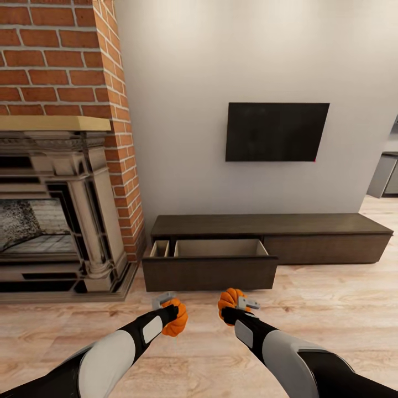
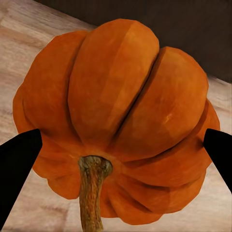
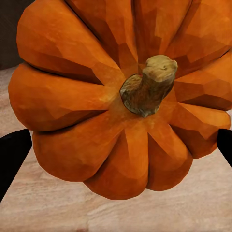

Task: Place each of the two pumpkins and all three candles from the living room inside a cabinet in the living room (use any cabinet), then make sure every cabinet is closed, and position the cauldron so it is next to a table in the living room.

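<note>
Each of my arms carries an orange ribbed pumpkin above the wood-plank floor. My left gripper (image 1: 172, 316) is shut on one pumpkin (image 1: 176, 319) (image 2: 116, 121), its black fingers (image 2: 17, 159) pressing both sides. My right gripper (image 1: 232, 305) is shut on the other pumpkin (image 1: 229, 302) (image 3: 121, 96), stem toward the camera. Just beyond both stands the long, low dark-brown cabinet (image 1: 309, 224) against the wall, with its left drawer (image 1: 210, 260) pulled out, showing pale tan compartments with nothing in them.
A red-brick fireplace (image 1: 61, 210) with an ornate beige surround fills the left side. A black TV (image 1: 276, 131) hangs on the wall above the cabinet. Open plank floor stretches to the right, toward a grey unit (image 1: 383, 176) at the far edge.
</note>
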Motion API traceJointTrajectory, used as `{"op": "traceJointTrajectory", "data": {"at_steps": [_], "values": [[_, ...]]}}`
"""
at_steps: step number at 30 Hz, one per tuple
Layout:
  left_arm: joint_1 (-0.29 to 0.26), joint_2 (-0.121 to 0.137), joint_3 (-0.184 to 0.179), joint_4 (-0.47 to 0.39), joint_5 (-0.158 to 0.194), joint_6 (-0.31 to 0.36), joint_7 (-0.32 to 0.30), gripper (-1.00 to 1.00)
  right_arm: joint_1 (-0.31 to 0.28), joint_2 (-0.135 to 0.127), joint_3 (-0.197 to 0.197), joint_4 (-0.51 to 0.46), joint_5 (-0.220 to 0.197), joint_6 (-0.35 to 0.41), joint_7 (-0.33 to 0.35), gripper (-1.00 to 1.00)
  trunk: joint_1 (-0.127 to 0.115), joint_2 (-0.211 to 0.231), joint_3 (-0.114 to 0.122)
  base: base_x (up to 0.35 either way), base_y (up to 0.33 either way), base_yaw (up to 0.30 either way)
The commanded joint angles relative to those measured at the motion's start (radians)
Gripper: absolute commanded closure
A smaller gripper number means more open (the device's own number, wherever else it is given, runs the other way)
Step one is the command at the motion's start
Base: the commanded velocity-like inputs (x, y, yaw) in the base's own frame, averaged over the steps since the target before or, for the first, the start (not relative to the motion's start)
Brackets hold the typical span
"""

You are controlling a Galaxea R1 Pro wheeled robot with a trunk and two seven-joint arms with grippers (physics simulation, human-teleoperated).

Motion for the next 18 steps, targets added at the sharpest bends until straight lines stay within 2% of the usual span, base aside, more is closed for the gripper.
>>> {"op": "traceJointTrajectory", "data": {"at_steps": [1,18], "values": [[0.0,-0.001,0.007,-0.001,-0.008,0.0,0.004,1.0,-0.001,0.0,-0.008,0.002,-0.005,-0.004,0.0,1.0,-0.004,0.007,0.002,0.0,0.0,0.0],[-0.001,-0.001,0.007,-0.001,-0.008,-0.006,0.004,1.0,-0.001,0.0,-0.008,0.002,-0.005,-0.004,0.0,1.0,-0.069,0.126,0.055,0.0,0.0,0.0]]}}
